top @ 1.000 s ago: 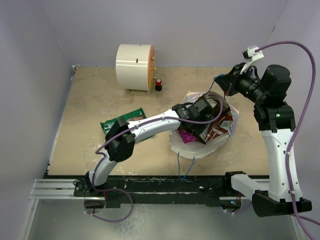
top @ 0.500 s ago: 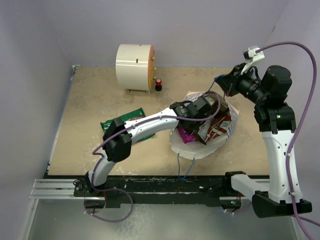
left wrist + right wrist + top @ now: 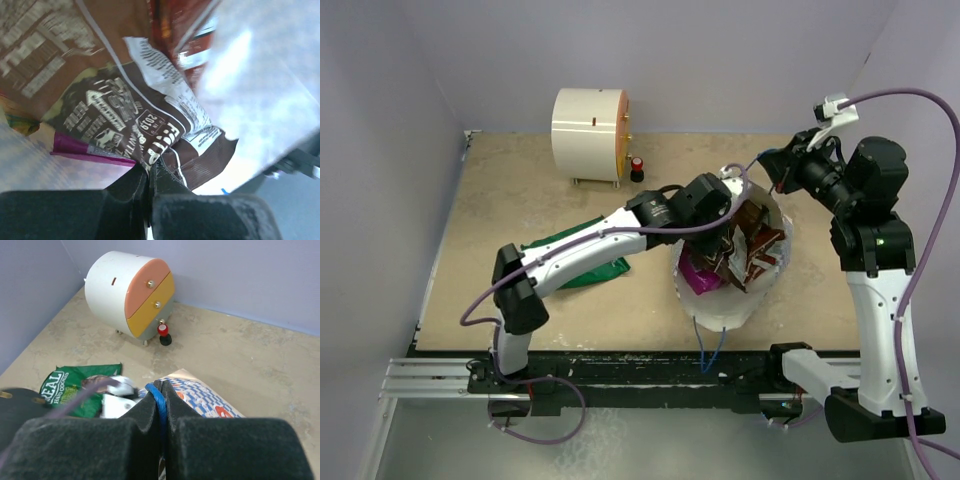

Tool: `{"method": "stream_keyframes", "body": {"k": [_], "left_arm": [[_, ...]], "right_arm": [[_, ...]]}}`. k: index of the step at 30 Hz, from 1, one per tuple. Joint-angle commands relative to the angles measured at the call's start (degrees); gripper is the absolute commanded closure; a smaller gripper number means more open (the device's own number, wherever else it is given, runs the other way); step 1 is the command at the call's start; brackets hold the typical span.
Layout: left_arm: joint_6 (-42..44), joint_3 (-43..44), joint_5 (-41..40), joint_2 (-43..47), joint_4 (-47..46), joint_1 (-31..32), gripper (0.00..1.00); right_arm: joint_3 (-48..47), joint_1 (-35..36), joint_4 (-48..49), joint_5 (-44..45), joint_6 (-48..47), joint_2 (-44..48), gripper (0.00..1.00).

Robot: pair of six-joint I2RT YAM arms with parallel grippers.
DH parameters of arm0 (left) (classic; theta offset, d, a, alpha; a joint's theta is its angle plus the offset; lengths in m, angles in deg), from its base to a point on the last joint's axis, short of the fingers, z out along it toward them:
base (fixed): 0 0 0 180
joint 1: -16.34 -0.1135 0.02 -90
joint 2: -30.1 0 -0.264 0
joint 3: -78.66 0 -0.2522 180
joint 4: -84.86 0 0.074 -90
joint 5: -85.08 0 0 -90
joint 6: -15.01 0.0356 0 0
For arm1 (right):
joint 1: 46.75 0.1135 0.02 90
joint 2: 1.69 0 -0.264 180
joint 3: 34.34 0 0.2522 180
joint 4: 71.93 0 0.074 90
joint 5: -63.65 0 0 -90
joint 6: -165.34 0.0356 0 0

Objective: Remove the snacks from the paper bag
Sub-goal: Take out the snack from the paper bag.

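The paper bag [image 3: 720,305] stands open at mid-table, its white inside facing up; its blue-and-white checkered outside shows in the right wrist view [image 3: 207,399]. Inside lie brown snacks [image 3: 758,250] and a purple packet [image 3: 698,275]. My left gripper [image 3: 725,222] reaches into the bag and is shut on the edge of a brown packet [image 3: 145,125], with the purple packet [image 3: 85,150] beside it. My right gripper [image 3: 767,166] is shut on the bag's blue cord handle [image 3: 159,399] and holds it up at the far rim. A green packet [image 3: 570,265] lies on the table, left of the bag.
A white cylindrical drum [image 3: 590,133] with orange and yellow drawer fronts stands at the back left, a small red-capped black object [image 3: 637,168] beside it. A second blue cord handle [image 3: 708,350] hangs over the bag's near rim. Walls close the table on three sides.
My left arm has stretched out and its gripper has moved up and back within the bag mouth. The bag has been pulled more upright and narrower, and my right gripper has risen slightly.
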Motion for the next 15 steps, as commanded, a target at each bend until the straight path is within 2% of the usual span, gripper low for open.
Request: {"method": "stream_keyframes", "body": {"k": [1,9,15], "left_arm": [[-2.4,1.0,7.0,10.0,-5.2,-0.2,1.0],[-3.0,-0.4,22.7,18.4,-11.7,-0.2,1.0],[-2.5,3.5,26.2,23.2,-6.6,-0.3,1.0]], "right_arm": [[-0.4,0.3,8.2,4.4,1.6,3.1,1.0],[1.0,0.3,11.0,5.4,3.2,2.8,1.0],[1.7,0.3,11.9,5.7,3.2,2.8,1.0]]}}
